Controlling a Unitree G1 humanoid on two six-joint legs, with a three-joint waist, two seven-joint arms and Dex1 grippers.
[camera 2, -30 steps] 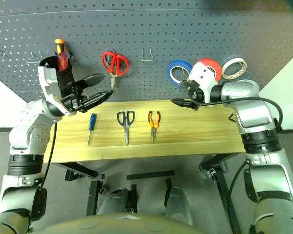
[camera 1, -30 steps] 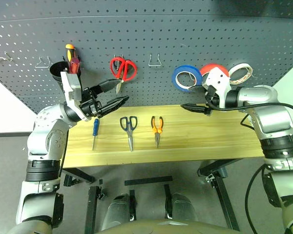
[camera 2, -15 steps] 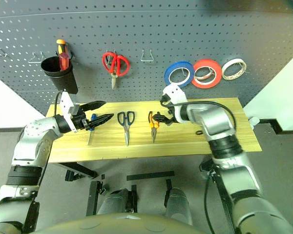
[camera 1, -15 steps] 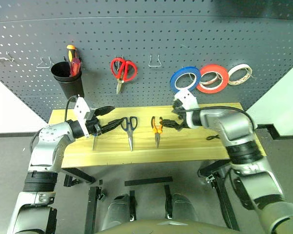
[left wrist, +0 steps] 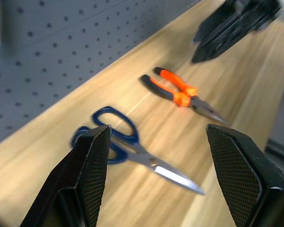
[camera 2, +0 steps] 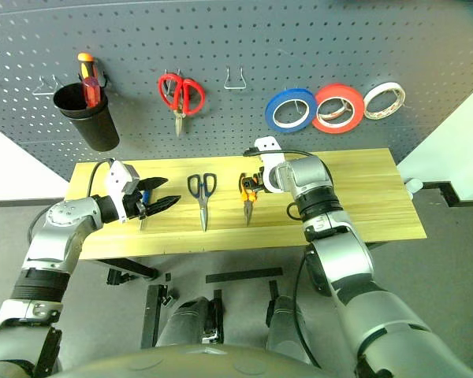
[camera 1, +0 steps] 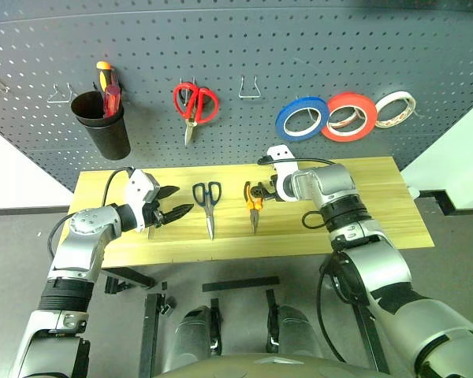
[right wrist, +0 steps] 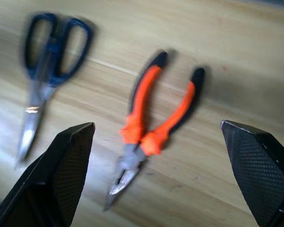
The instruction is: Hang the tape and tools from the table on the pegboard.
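Now your two arms have come down from the pegboard [camera 1: 315, 47] to the table [camera 1: 378, 213]. Your right gripper [camera 1: 260, 191] hangs wide open and empty just above the pliers [camera 1: 254, 203]; your left gripper [camera 1: 173, 203] is open beside the scissors [camera 1: 208, 203], holding nothing.

The table [camera 1: 378, 220] stands in front of the pegboard [camera 1: 299, 55]. On the table lie three tools in a row. The right claw [camera 1: 262, 191] hangs just over the handles of the pliers [camera 1: 253, 206]. The scissors [camera 1: 208, 205] lie to the left of that claw, and the left claw [camera 1: 172, 211] is further left, low over the table. The small screwdriver [camera 2: 143, 206] lies right at the left claw, partly hidden by it. On the pegboard, behind the right claw, hang three rolls of tape [camera 1: 301, 118] side by side. Behind the left claw a cup [camera 1: 102, 130] hangs with another screwdriver [camera 1: 105, 85] in it. A second pair of scissors [camera 1: 194, 104] hangs between the cup and the rolls.
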